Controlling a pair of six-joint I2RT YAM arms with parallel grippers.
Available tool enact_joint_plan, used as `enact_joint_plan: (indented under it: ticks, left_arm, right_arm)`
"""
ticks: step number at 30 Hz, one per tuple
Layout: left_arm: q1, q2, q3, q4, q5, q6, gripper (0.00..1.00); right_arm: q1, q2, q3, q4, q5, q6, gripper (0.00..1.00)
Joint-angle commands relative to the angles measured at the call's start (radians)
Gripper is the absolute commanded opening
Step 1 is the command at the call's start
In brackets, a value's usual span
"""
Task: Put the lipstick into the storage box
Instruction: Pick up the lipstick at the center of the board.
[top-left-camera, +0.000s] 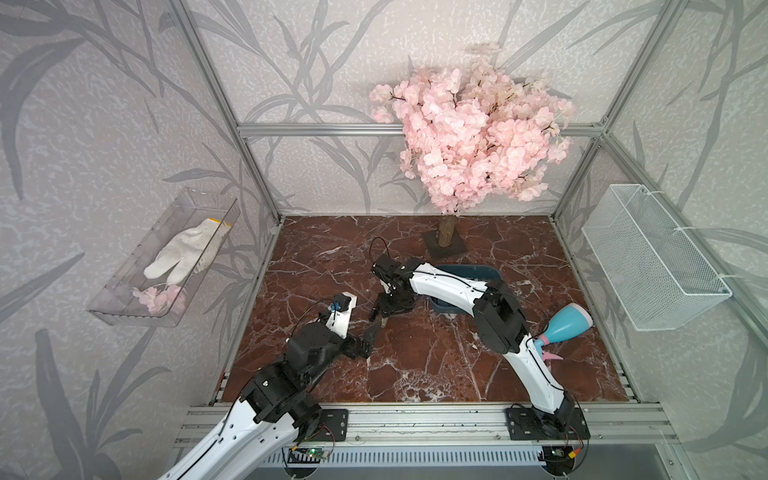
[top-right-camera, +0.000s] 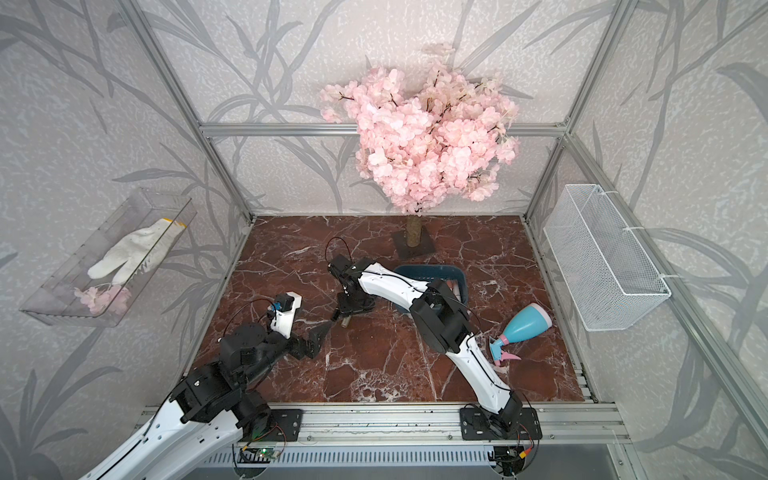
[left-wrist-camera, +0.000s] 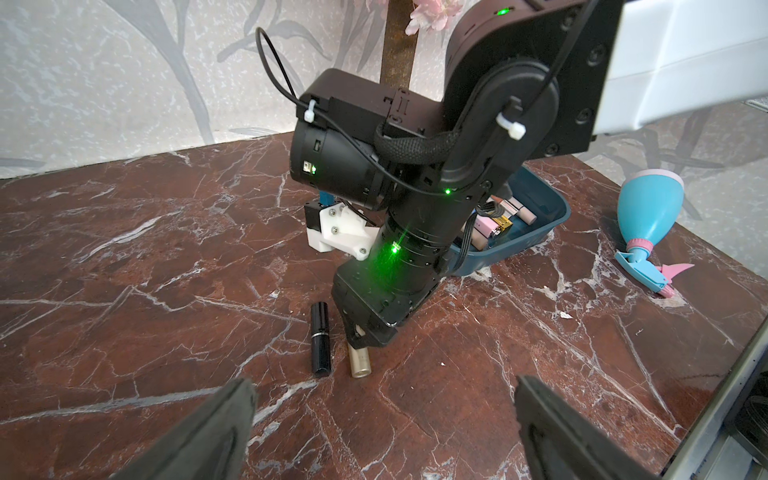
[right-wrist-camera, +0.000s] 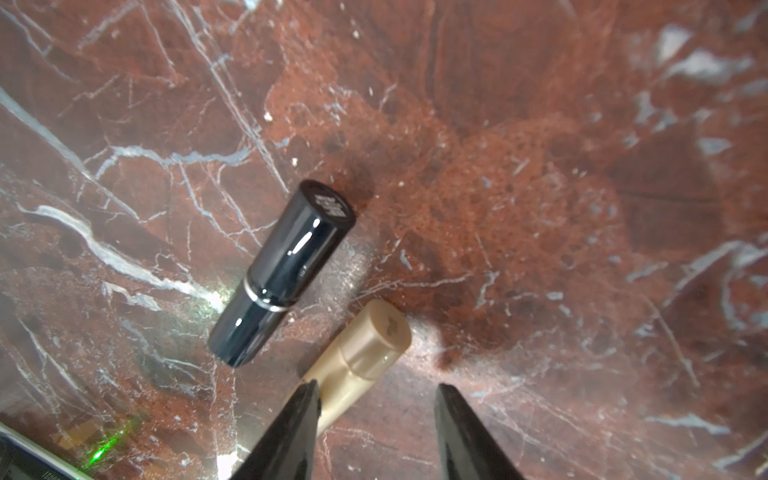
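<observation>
Two lipsticks lie side by side on the marble table: a glossy black lipstick (right-wrist-camera: 282, 274) (left-wrist-camera: 321, 338) and a gold lipstick (right-wrist-camera: 365, 353) (left-wrist-camera: 359, 363). My right gripper (right-wrist-camera: 374, 388) (top-left-camera: 380, 316) points down over the gold one, jaws apart. One fingertip rests against the tube; the other stands clear of it. The dark teal storage box (top-left-camera: 494, 272) (left-wrist-camera: 552, 216) sits behind the right arm and holds several lipsticks (left-wrist-camera: 498, 212). My left gripper (left-wrist-camera: 384, 382) (top-right-camera: 316, 340) hovers wide open in front of both tubes, holding nothing.
A blue and pink spray bottle (top-left-camera: 567, 322) lies at the right. A pink blossom tree on a square base (top-left-camera: 446, 245) stands at the back. A white wire basket (top-left-camera: 652, 266) hangs on the right wall, and a clear bin (top-left-camera: 124, 299) with a glove hangs on the left wall.
</observation>
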Motion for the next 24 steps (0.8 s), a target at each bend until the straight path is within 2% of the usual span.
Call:
enact_joint_plan:
  ticks: [1, 11, 24]
  left_arm:
    - [0.004, 0.004, 0.030, 0.013, -0.014, 0.002, 1.00]
    - [0.004, 0.000, 0.034, 0.004, -0.014, 0.001, 1.00]
    - [0.004, -0.024, 0.033, -0.024, -0.027, 0.002, 1.00]
  right_arm:
    - [0.004, 0.039, 0.027, -0.045, 0.020, -0.013, 0.50]
    - [0.005, 0.063, 0.066, -0.047, 0.003, -0.016, 0.50]
    - [0.020, 0.146, 0.196, -0.120, 0.023, -0.039, 0.50]
